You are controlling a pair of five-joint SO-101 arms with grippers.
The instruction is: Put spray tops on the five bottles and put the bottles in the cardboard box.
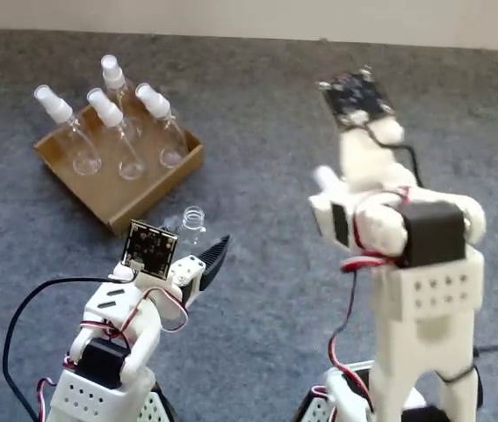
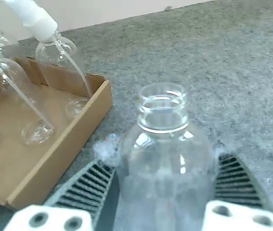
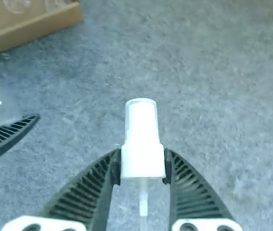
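last open bottle and spray top held apart over grey table

the left pincer [image 2: 162,166] grips the uncapped bottle [image 2: 163,115] upright by its body, the cardboard box [image 2: 64,154] just beside it with one corner nearest. the right pincer [image 3: 142,159] is closed on a white spray top [image 3: 141,130], its thin tube hanging below. bare table [image 1: 266,132] lies between the two pincers and beyond the right one. the high view takes in four capped bottles [image 1: 117,123] leaning in the box; the right wrist view catches one ribbed finger [image 3: 6,137] of the left pincer off to the side.
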